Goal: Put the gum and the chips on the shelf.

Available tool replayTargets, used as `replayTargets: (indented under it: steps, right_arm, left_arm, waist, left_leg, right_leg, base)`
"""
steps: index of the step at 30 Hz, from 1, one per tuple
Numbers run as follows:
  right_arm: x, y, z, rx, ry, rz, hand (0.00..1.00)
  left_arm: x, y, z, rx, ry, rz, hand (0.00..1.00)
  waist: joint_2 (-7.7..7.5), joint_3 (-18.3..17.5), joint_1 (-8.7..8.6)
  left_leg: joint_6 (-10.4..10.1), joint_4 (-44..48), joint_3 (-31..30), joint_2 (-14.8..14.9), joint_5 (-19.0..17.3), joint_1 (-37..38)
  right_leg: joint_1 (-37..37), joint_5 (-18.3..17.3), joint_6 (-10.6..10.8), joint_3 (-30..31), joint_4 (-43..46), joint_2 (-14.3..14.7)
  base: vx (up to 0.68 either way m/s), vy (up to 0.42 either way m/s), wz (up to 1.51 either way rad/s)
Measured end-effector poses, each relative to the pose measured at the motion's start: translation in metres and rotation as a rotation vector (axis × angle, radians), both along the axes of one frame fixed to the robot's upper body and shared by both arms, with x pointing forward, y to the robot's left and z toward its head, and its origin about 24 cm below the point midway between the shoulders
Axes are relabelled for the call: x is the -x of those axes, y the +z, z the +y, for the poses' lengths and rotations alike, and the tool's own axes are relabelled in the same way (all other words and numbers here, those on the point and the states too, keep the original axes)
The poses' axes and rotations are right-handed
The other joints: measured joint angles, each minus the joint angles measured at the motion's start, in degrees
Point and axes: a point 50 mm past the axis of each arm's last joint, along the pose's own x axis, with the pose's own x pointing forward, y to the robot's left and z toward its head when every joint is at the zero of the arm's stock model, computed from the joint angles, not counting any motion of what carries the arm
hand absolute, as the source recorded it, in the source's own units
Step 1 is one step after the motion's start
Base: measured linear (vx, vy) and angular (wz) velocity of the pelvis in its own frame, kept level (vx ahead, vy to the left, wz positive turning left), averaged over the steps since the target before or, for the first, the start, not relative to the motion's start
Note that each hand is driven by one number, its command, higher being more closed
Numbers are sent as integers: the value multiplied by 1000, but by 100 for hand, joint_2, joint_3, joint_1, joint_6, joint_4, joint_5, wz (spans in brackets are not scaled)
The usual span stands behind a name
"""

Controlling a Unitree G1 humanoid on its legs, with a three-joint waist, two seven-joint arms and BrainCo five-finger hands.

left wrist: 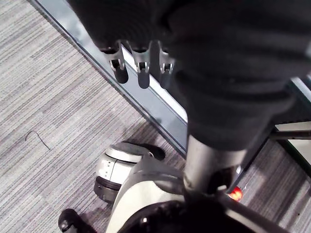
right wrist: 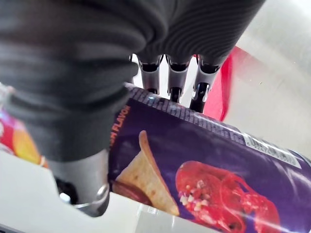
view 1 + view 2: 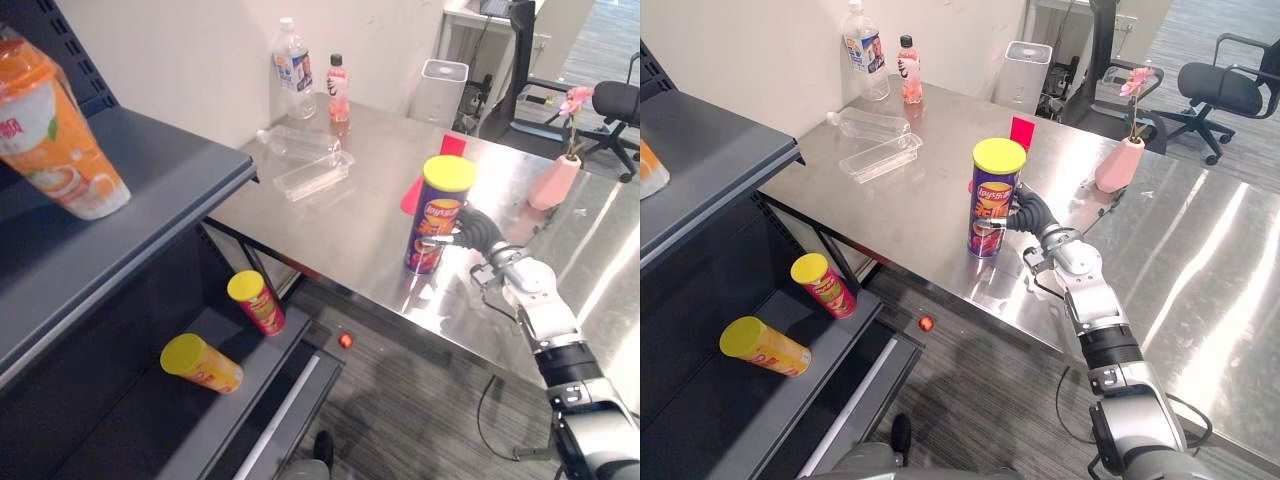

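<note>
Chips can [image 3: 992, 205], purple and upright on the table [image 3: 920, 200], stands clasped in the curled right hand [image 3: 1033, 214], shelf [image 3: 710, 150] well leftward.

Right arm [image 3: 1092, 296]: silver-grey cylindrical segments, joined by black collars. Right robot hand [image 3: 1032, 214]: back and wrist under a dark ribbed cover; silver fingers [image 2: 171, 80] with dark tips. Left robot hand [image 1: 214, 68]: identical dark ribbed cover, silver dark-tipped fingers [image 1: 142, 68].

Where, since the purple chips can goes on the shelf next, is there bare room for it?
The upper shelf is bare between the orange cup and its right corner. The lower shelf has bare room too, around a yellow can and a red can.
</note>
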Motion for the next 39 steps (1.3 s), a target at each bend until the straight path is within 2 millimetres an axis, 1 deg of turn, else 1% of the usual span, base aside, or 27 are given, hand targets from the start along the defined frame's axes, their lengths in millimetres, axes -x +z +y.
replayTargets:
  steps: [5,7,9,10,12,14,16,18,21,23,26,30,34,37,39]
  right_arm:
    - [0,2,0,-4,-10,-9,100]
    - [0,6,-1,-7,-20,-30,100]
    - [2,15,-4,6,-19,-65,100]
    - [5,26,-4,4,-11,-107,100]
    - [9,38,-4,-12,2,-153,100]
    - [17,61,-5,-43,15,-249,100]
    - [23,74,-8,-64,28,-300,100]
    - [29,83,-9,-58,47,-334,100]
    - [32,82,-12,-65,43,-334,100]
    - [36,74,-15,-66,36,-313,100]
    - [40,67,-15,-65,60,-280,100]
    - [46,62,-13,-77,91,-266,100]
    - [47,60,-13,-72,99,-255,100]
    - [49,50,-16,-73,90,-223,100]
    - [49,49,-16,-74,88,-217,100]
  left_arm:
    - [-1,0,0,-1,0,-2,0]
    - [-1,0,0,0,1,2,0]
    - [-1,0,0,0,3,3,0]
    - [-1,0,1,-2,4,4,0]
    - [0,0,1,-3,5,5,0]
    - [0,0,2,-8,7,6,0]
    - [1,1,3,-12,7,10,0]
    - [2,1,3,-16,9,13,0]
    - [4,1,5,-21,8,20,0]
    - [7,0,7,-25,9,35,0]
    - [8,1,10,-33,6,39,0]
    - [12,1,11,-37,9,51,0]
    - [15,0,12,-44,14,65,0]
    - [20,0,13,-57,23,78,0]
    - [21,0,13,-58,35,80,0]
  waist:
    - [-1,0,-5]
    - [-1,0,-18]
    - [0,0,-37]
    - [0,-1,-50]
    - [-2,-5,-63]
    - [-2,-11,-57]
    - [1,-15,-139]
    - [7,-21,-165]
    - [5,-34,-237]
    - [-8,-159,-265]
    - [-35,-207,-271]
    - [-43,-315,-286]
    - [-48,-410,-298]
    - [-80,-534,-291]
    - [-85,-537,-296]
  left_leg:
    - [-1,0,69,12,-1,9]
    - [-2,1,82,16,-2,16]
    - [-3,1,97,22,-3,19]
    - [-6,1,114,33,-5,26]
    - [-8,1,156,67,-4,44]
    - [-10,1,282,137,-5,68]
    - [-28,0,301,171,7,68]
    - [-62,-1,405,245,29,60]
    - [-102,-3,410,308,64,54]
    - [-130,-3,411,366,98,-36]
    - [-180,-3,416,461,143,-38]
    - [-212,-3,415,544,171,-48]
    - [-220,-3,413,571,176,-52]
    - [-220,-3,398,573,177,-108]
    - [-220,-3,399,573,178,-109]
  right_leg:
    - [-24,2,1,70,0,2]
    - [-25,3,2,86,0,3]
    - [-29,5,6,101,0,7]
    - [-34,7,7,120,0,16]
    - [-47,9,6,182,19,28]
    - [-147,9,6,443,104,63]
    - [-170,9,6,473,112,93]
    - [-251,5,1,608,166,142]
    - [-297,-3,-6,649,183,194]
    - [-393,-5,-8,672,185,252]
    - [-412,-4,-7,701,189,337]
    - [-421,-3,-8,713,180,407]
    - [-421,-2,-9,717,175,425]
    - [-437,-1,-8,702,161,449]
    - [-435,1,-7,703,162,449]
  base:
    - [0,0,-6]
    - [1,0,-5]
    - [8,-3,-4]
    - [9,-6,-5]
    - [7,-9,-13]
    - [0,-6,-28]
    - [-23,-22,-14]
    - [-55,-33,-23]
    - [-64,-29,-9]
    - [-62,-35,-4]
    - [-48,-52,-4]
    - [-23,-29,-1]
    - [0,0,0]
    - [5,-12,2]
    - [0,0,0]
